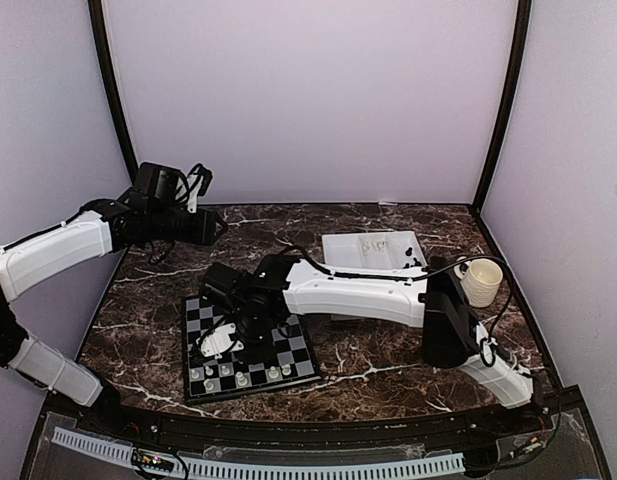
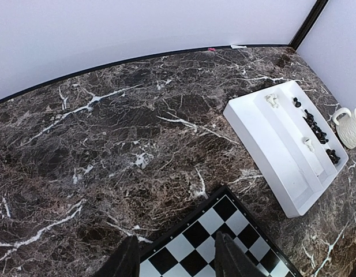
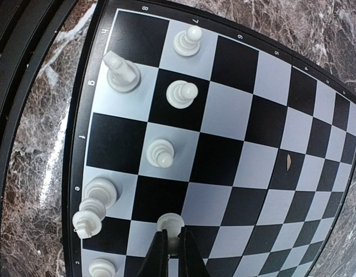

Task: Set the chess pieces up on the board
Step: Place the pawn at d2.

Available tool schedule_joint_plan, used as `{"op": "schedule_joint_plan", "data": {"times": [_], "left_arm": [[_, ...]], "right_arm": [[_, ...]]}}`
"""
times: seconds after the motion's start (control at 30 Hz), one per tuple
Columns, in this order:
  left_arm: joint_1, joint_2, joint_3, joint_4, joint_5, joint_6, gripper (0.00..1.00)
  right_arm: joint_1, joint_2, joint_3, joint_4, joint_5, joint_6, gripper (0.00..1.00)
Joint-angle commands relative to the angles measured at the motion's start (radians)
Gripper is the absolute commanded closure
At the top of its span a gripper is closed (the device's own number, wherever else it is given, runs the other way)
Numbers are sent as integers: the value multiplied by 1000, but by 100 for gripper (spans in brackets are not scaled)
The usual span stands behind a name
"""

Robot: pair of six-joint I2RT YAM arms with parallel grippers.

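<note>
The board lies under my right gripper, which is shut on a white pawn just above a square near the e and d files. Several white chess pieces stand along the board's left edge in the right wrist view. From the top view, the right gripper hangs over the board, with white pieces along the near row. My left gripper is open and empty, high above the board's far corner. In the top view the left gripper sits at the back left.
A white two-compartment tray stands right of the board. In the left wrist view the tray holds several black pieces and a few white ones. A cream ribbed mug is beside it, and the right arm spans the middle.
</note>
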Motion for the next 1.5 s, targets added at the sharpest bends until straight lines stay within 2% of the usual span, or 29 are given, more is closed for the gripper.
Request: {"op": "schedule_joint_plan", "data": {"times": [0.0,0.57,0.77,1.07,1.27,1.47], "left_arm": [[7,-41,-15,-12,-12,7,53],[6,-41,-17,-12,2,8,53],[7,-39,-17,-12,4,9,53],[7,-36,-17,-12,3,9,53],[7,-28,-20,-11,-1,9,53],[7,-10,-27,7,4,14,53]], "right_arm": [[12,24,47,9,-25,9,98],[24,54,53,19,-27,5,94],[24,54,51,25,-22,6,81],[24,45,48,26,-8,8,79],[10,-26,34,40,39,-2,78],[-4,-160,-20,38,45,-3,72]]}}
